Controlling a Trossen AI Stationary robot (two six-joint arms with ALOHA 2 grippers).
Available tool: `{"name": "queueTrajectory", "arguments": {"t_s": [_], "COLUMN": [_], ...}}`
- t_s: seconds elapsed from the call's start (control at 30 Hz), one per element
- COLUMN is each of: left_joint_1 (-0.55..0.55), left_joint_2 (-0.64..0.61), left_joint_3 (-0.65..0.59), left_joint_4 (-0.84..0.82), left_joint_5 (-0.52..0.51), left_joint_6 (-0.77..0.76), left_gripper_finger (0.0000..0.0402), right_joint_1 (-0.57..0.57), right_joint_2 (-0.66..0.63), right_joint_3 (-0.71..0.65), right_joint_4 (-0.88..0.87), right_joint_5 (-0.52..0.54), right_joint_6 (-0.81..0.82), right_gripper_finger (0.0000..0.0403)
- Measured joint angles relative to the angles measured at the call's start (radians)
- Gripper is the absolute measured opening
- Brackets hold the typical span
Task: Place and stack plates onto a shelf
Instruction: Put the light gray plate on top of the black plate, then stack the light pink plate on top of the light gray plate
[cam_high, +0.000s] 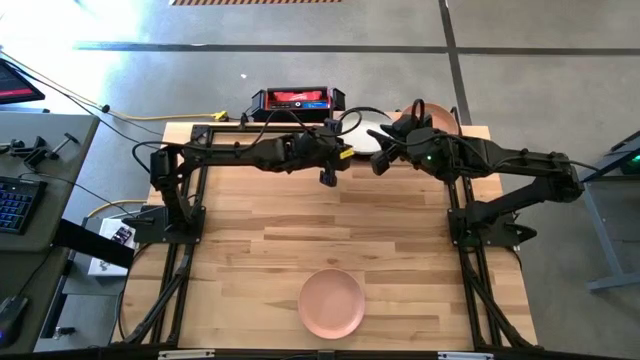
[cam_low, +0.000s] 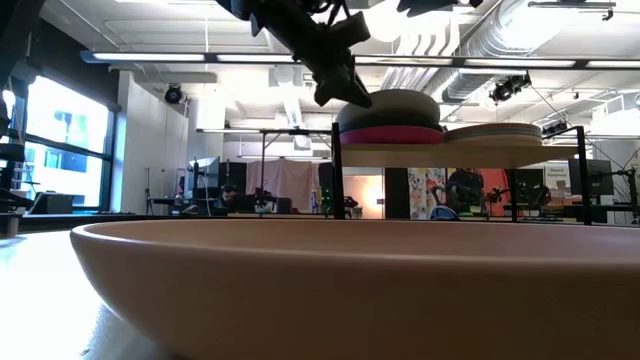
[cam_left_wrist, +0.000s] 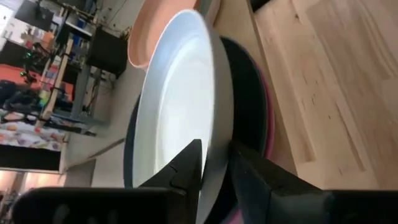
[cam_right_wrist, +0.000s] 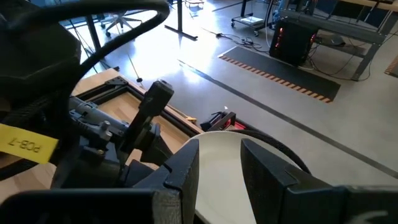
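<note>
A light grey plate (cam_high: 366, 134) tops the left stack on the shelf (cam_low: 455, 148), over a dark teal plate (cam_left_wrist: 245, 93) and a magenta one (cam_low: 392, 134). A second stack with a peach top (cam_high: 441, 118) stands to its right. My left gripper (cam_left_wrist: 214, 165) is shut on the grey plate's near rim. My right gripper (cam_right_wrist: 221, 165) is open just over the same plate (cam_right_wrist: 225, 146), at its right side. One peach plate (cam_high: 332, 303) lies flat near the table's near edge. My left gripper pinches the light grey plate's rim (cam_left_wrist: 214, 140) on the side facing the table. One finger (cam_left_wrist: 186, 168) is inside the dish, the other (cam_left_wrist: 258, 177) under the rim. The fingers come slanting from the table's left. The plate lies on the dark teal plate.
The shelf stands at the table's far edge between the two arm bases. A red and black box (cam_high: 297, 99) and cables lie to its left. The wide wooden tabletop (cam_high: 300, 230) stretches between the shelf and the lone peach plate.
</note>
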Motion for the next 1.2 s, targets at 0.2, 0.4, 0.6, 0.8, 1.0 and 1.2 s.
{"name": "queueTrajectory", "arguments": {"t_s": [0.2, 0.4, 0.6, 0.8, 1.0, 1.2], "left_joint_1": [0.012, 0.011, 0.006, 0.003, 0.009, 0.009], "left_joint_2": [0.0, 0.0, 0.0, 0.0, 0.0, -0.005], "left_joint_3": [0.0, 0.0, 0.0, 0.0, 0.0, 0.0], "left_joint_4": [-0.056, -0.043, -0.102, -0.146, -0.148, -0.144], "left_joint_5": [0.014, 0.012, -0.013, -0.132, -0.197, -0.232], "left_joint_6": [-0.01, -0.063, -0.046, -0.04, -0.076, -0.079], "left_gripper_finger": [0.0116, 0.0158, 0.0164, 0.015, 0.0136, 0.0131], "right_joint_1": [0.0, 0.0, 0.0, 0.0, 0.0, 0.0], "right_joint_2": [0.0, 0.0, 0.0, 0.0, 0.0, 0.0], "right_joint_3": [0.0, 0.0, 0.0, 0.0, 0.0, 0.0], "right_joint_4": [0.0, 0.0, -0.002, -0.005, -0.007, -0.021], "right_joint_5": [-0.001, -0.011, -0.024, -0.024, -0.024, -0.024], "right_joint_6": [0.022, 0.025, 0.024, 0.023, 0.023, 0.023], "right_gripper_finger": [0.0103, 0.0103, 0.0103, 0.0103, 0.0103, 0.0103]}}
